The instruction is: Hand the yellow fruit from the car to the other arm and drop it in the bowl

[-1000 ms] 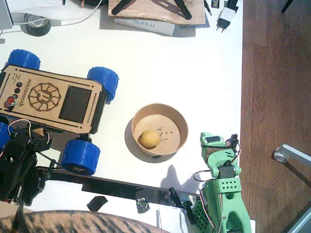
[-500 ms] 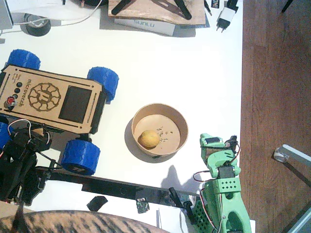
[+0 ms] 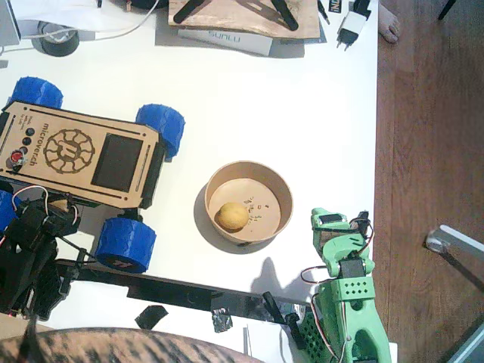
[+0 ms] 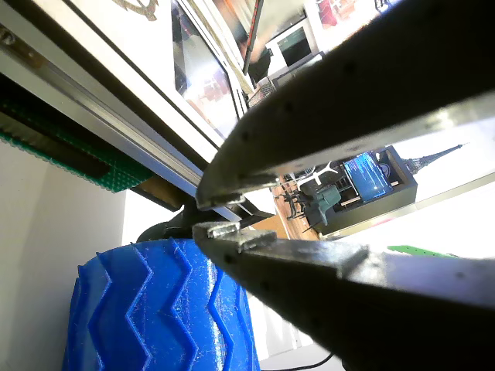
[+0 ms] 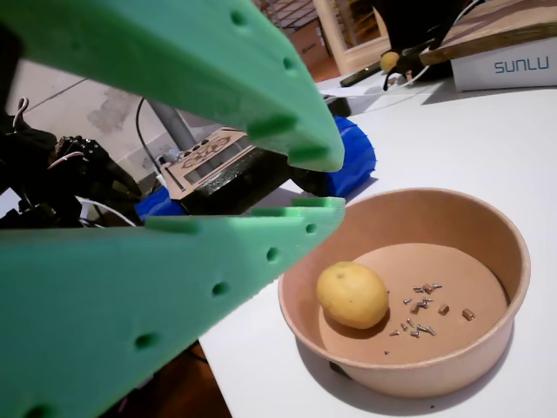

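Right tool (image 5: 326,183) nearly closed, empty | yellow fruit (image 3: 231,216) in bowl (image 3: 281,184), just beside

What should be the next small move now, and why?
Probably none beyond resting both arms: the fruit already lies in the bowl, the green gripper is empty and nearly shut beside the bowl, and the black gripper is shut by a car wheel.

yellow fruit (image 3: 231,216) inside bowl (image 3: 281,183)
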### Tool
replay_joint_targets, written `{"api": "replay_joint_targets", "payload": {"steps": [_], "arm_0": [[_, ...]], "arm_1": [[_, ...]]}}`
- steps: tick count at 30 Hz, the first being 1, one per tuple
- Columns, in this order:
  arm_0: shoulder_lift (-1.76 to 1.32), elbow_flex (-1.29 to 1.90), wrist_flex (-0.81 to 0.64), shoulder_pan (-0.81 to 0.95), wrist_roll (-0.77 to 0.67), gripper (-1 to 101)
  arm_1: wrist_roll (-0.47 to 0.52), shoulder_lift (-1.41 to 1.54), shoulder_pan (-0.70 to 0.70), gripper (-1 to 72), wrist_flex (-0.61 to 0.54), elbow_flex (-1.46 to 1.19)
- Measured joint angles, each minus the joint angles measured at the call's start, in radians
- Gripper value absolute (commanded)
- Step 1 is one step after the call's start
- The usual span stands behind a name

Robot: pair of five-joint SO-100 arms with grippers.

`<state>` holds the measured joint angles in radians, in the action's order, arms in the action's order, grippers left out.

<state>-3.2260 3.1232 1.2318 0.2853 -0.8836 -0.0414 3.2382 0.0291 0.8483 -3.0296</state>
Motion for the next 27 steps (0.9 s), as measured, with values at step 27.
{"api": "replay_joint_targets", "payload": {"steps": [27], "arm_0": [[-0.021,0.000,0.015,0.000,0.000,0]], "arm_1": [[0.000,0.000,0.000,0.0,0.000,0.000]]}}
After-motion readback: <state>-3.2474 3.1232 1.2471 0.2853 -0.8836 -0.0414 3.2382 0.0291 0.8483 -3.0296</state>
